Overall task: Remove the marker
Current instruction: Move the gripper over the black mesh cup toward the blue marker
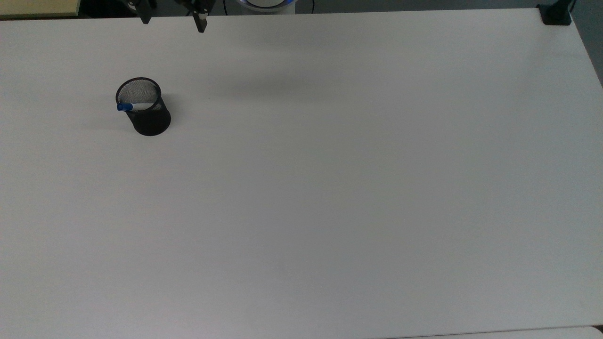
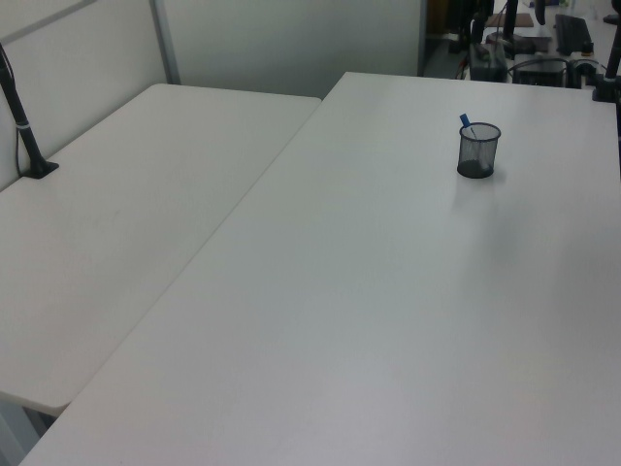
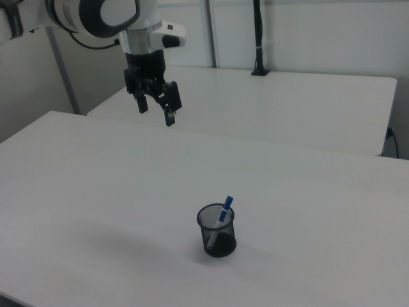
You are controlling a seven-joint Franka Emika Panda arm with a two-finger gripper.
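Step in hand: the approach has not begun in earnest; nothing is grasped and the marker (image 3: 224,209) sits in its holder, so the whole removal lies ahead.
Hand: the hand (image 3: 157,106) hangs high above the counter (image 3: 96,192), fingers pointing down and spread apart with nothing between them; in the top view its fingertips (image 1: 201,26) poke in at the upper edge.
Marker: it stands tilted inside the black mesh cup (image 3: 216,231), blue cap uppermost and poking above the rim; in the top view the cap leans over the rim toward the top view's left, with a stretch of white barrel showing inside the cup.
Cup: upright on the counter, alone, toward the top view's left and well apart from the hand.
Next move, as I judge it: carry the hand across until it is over the blue cap, turn the fingers so they straddle the slanted barrel, lower to just above the rim, close on the cap, then draw it up along its lean.
Watch for: the cup looks light, and a sideways pull or a finger catching the rim could tip or drag it.
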